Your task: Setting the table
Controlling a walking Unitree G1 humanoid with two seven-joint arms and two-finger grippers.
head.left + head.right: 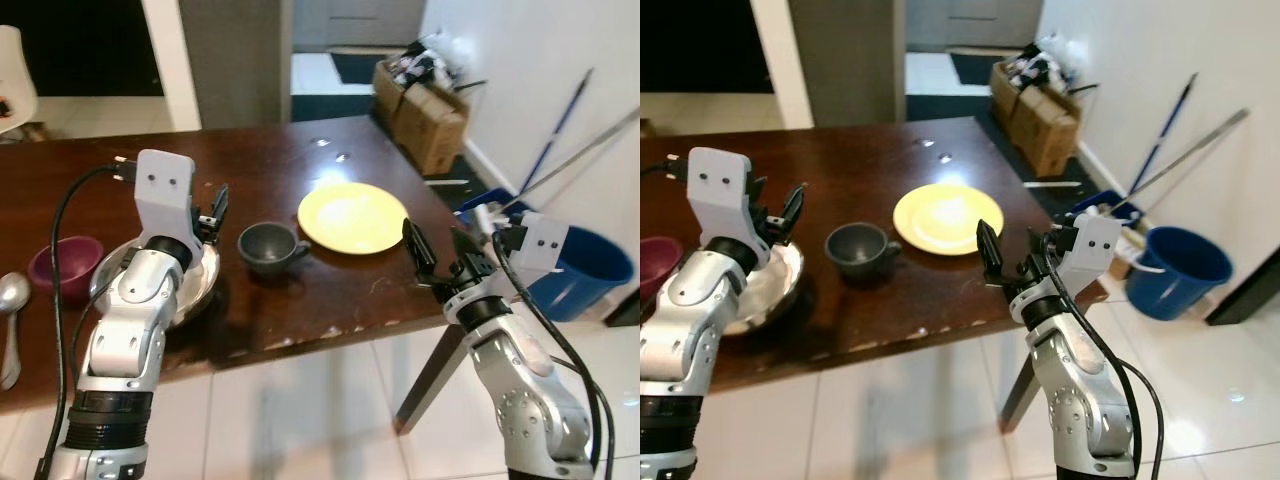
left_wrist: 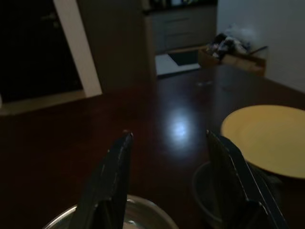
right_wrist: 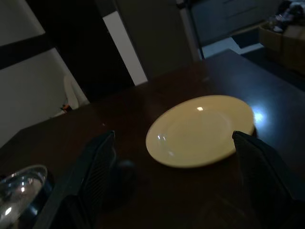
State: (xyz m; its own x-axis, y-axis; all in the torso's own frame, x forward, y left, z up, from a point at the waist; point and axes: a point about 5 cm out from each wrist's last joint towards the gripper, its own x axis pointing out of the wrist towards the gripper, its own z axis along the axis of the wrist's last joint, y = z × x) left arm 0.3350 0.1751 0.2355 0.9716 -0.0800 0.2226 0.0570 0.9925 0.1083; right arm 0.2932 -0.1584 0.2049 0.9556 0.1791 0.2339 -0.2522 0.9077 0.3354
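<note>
Your right gripper [image 1: 437, 247] hangs at the near edge of the dark wooden table [image 1: 260, 170], fingers spread wide with nothing between them, aimed at the yellow plate [image 1: 352, 217], which lies flat near the table's right-hand side and just beyond those fingertips. Your left gripper [image 1: 212, 212] is raised over the far rim of the steel bowl [image 1: 190, 285], its fingers likewise apart and empty. The grey cup [image 1: 270, 247] stands upright between bowl and plate, close to the plate but not touching it, its handle turned toward the plate. A maroon bowl [image 1: 62, 264] and a spoon [image 1: 10, 305] sit at the far left. Judged from appearance, the plate is rigid, glazed and probably ceramic: moderately heavy, slick under the pads and liable to chip or break if dropped. It lies flush on the wood, so you have only the thin rim to take; expect to pinch the near edge, one finger above and one below, and keep it level. The cup looks equally hard and smooth; grip its wall or handle, not the lip.
</note>
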